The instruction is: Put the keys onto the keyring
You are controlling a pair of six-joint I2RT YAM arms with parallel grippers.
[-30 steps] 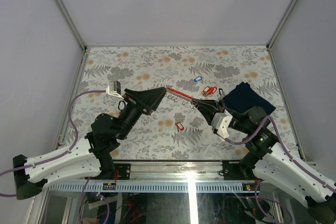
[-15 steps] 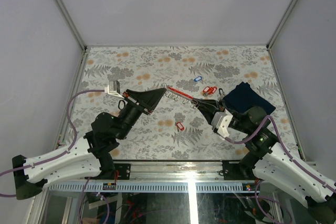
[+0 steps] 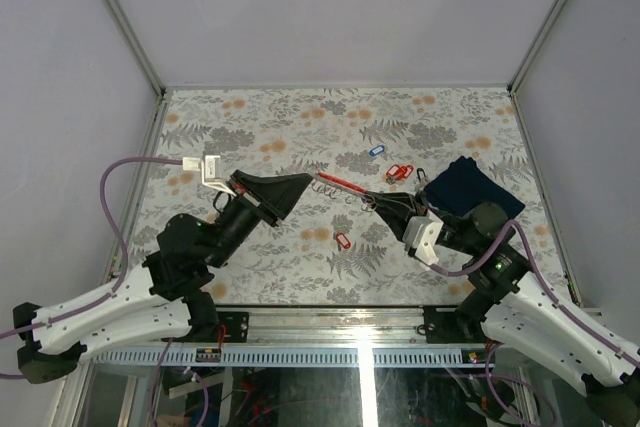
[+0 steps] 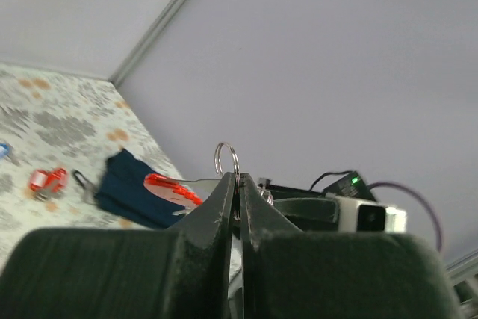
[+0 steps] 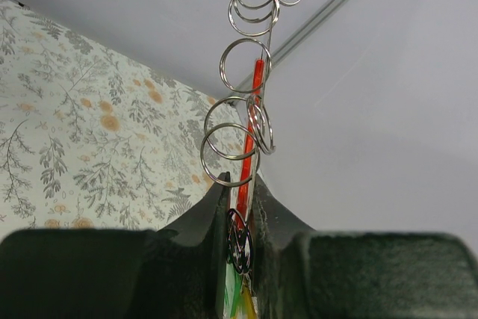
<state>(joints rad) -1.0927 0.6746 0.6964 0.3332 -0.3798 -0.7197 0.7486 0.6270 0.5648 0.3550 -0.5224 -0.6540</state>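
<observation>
The keyring (image 3: 345, 187) is a red strip carrying several silver split rings, and it hangs in the air between both grippers. My left gripper (image 3: 309, 181) is shut on the end ring (image 4: 226, 160), which pokes up from its closed jaws. My right gripper (image 3: 386, 201) is shut on the strip's other end (image 5: 251, 155), with dark split rings at its fingers. The rings (image 5: 246, 65) run up from there to the left gripper's tip. The keys lie on the table: one with a blue tag (image 3: 376, 150), red-tagged ones (image 3: 400, 171) and a single red-tagged one (image 3: 342, 240).
A dark navy folded cloth (image 3: 470, 187) lies at the right, beside my right arm, and it also shows in the left wrist view (image 4: 127, 184). The floral table cover (image 3: 300, 117) is ringed by grey walls with metal frame posts.
My left gripper has closed on the end ring of the keyring. The left arm has shifted a little and its cable has swung left. The right arm has held still.
</observation>
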